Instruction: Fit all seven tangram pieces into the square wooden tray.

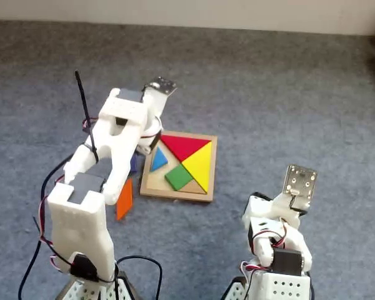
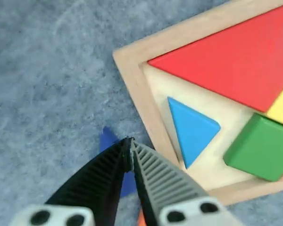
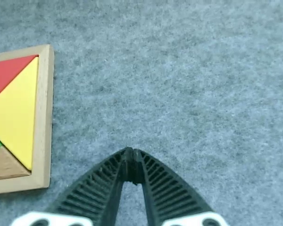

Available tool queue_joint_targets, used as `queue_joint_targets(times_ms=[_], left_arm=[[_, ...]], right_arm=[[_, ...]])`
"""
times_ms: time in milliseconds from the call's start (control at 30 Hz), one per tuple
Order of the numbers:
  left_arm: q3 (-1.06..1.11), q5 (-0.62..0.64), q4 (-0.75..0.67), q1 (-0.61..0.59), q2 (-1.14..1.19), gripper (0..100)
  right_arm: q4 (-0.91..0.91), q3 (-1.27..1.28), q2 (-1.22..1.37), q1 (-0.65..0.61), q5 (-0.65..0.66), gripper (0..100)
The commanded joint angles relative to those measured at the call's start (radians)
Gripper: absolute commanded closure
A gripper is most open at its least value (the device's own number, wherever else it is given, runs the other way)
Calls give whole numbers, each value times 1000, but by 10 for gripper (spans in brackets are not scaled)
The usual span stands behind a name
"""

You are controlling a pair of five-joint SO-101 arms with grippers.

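Just outside the tray (image 2: 132,70), the left gripper (image 2: 129,143), pinched shut and empty, hangs over a dark blue piece (image 2: 107,139); the high view adds an orange piece (image 1: 124,199) nearby.

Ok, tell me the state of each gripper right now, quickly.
Left gripper: shut, holding nothing, tips over the dark blue piece beside the tray.
Right gripper: shut, empty, over the carpet.

Soft, even, fairly bright light covers the grey carpet (image 1: 287,94); shadows are faint, with a thin dim band along the right edge of the wooden tray (image 3: 46,117)
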Motion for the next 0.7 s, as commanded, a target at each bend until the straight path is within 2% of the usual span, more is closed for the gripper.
queue_joint_targets(times_ms=[0, 133, 400, 667], left_arm=[[38, -3, -72, 25, -54, 992], [33, 61, -71, 39, -56, 992], [-8, 66, -64, 44, -64, 990], [-8, 68, -64, 114, -58, 992]], right_arm=[[-38, 143, -7, 15, 9, 993], [-38, 143, -7, 15, 9, 993], [-38, 143, -7, 15, 9, 993], [-38, 143, -7, 15, 9, 993]])
